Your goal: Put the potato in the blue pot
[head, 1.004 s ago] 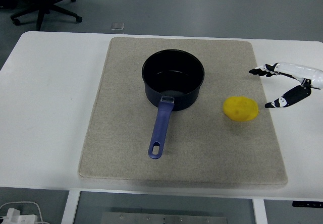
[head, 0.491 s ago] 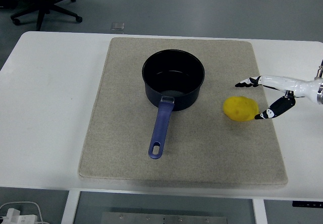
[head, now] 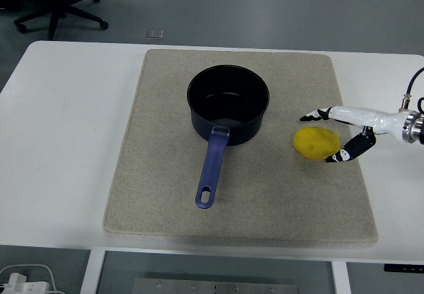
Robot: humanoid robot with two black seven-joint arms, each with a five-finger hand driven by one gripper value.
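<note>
Potato (head: 317, 142): smooth yellow oval on coarse mat (head: 165, 208)

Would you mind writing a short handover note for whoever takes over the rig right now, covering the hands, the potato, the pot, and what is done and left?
Right hand: open, fingers spread around the right side of the potato, not closed on it.
Left hand: not in view.
Potato: lying on the beige mat, to the right of the pot.
Blue pot: upright and empty near the middle of the mat, handle pointing toward the near edge of the table.
Done: the approach to the potato.
Left: close the hand on the potato, lift it, carry it left over the pot and release it inside.
</note>
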